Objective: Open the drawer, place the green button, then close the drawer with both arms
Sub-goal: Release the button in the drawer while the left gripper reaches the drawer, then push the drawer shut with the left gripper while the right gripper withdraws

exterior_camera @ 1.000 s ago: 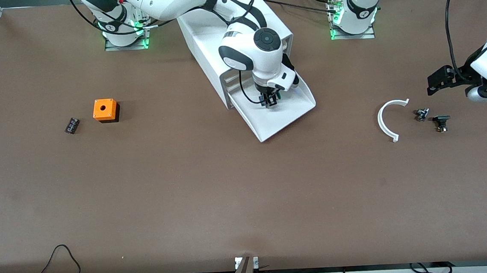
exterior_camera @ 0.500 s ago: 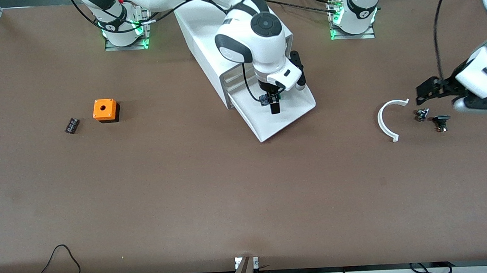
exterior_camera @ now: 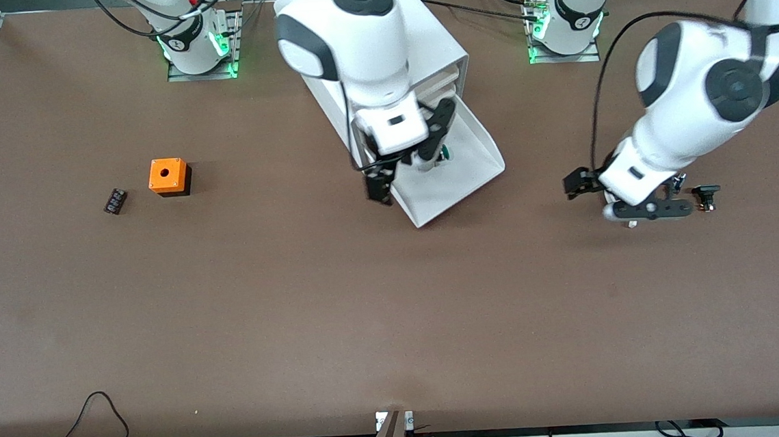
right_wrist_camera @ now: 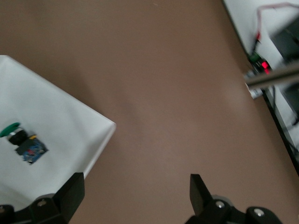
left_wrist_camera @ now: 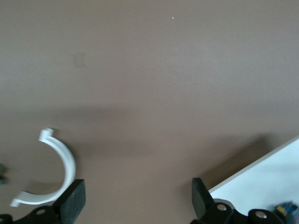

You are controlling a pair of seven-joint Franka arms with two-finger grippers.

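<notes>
Bench (exterior_camera: 231, 312): brown. Cabinet (exterior_camera: 432, 44) at the robots' edge, mid-length. Drawer (exterior_camera: 455, 179) pulled out, holding the button (right_wrist_camera: 13, 132). Right gripper (exterior_camera: 405, 166) over the drawer, jaws wide, empty. Left gripper (exterior_camera: 624, 196) over the white arc (left_wrist_camera: 56, 172), jaws wide, empty.

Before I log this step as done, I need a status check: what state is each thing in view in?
drawer: pulled open from the cabinet
button: lying in the drawer, released
right gripper: open, empty, over the drawer's side edge
left gripper: open, empty, over the table by the white curved piece
orange box: upright on the table, untouched
</notes>
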